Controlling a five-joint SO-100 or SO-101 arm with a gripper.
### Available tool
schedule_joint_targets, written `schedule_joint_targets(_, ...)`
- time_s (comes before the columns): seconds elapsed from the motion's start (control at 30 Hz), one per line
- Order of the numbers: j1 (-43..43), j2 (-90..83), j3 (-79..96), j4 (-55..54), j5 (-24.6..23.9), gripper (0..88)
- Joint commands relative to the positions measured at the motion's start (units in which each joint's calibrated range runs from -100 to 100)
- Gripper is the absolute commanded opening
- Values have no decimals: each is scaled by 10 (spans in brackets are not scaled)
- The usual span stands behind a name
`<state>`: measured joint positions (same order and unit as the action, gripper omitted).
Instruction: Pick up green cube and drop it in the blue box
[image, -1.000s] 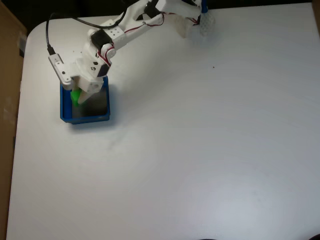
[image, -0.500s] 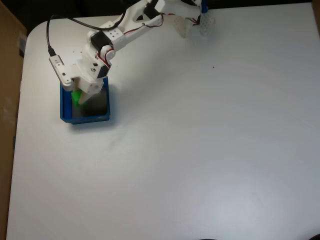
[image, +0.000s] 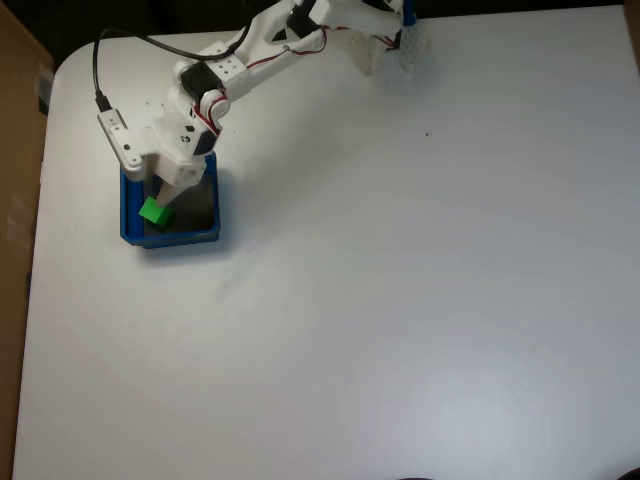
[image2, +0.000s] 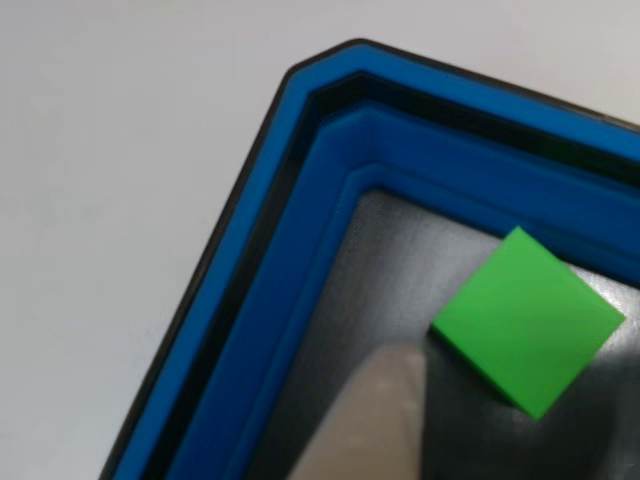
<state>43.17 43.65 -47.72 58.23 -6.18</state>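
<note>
A white robot arm (image: 240, 60) reaches from the top edge of a white desk (image: 400, 280) down over the blue box (image: 130, 215), which sits near the desk's left side in the fixed view. The green cube (image: 153, 211) lies on the box's grey floor, close to the left wall, free of the pincer (image: 165, 195) that hangs just above and beside it. In the other view the green cube (image2: 527, 321) rests flat on the dark floor near a wall of the blue box (image2: 300, 210), beside the box's cut corner, with one pale fingertip (image2: 375, 415) just beside the cube and apart from it. The pincer grips nothing; how far its jaws stand apart cannot be told. A black cable (image: 100, 60) loops from the arm's wrist. A strip of brown board (image: 15, 140) borders the desk at left.
</note>
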Motion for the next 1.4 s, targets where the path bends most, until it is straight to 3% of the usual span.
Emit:
schedule_joint_targets(0.0,5,-15,-29,-7,-1,329)
schedule_joint_targets(0.53,7,-54,15,-5,-1,337)
schedule_joint_targets(0.83,5,-235,266,-6,2,333)
schedule_joint_targets(1.37,7,-557,602,-6,3,79)
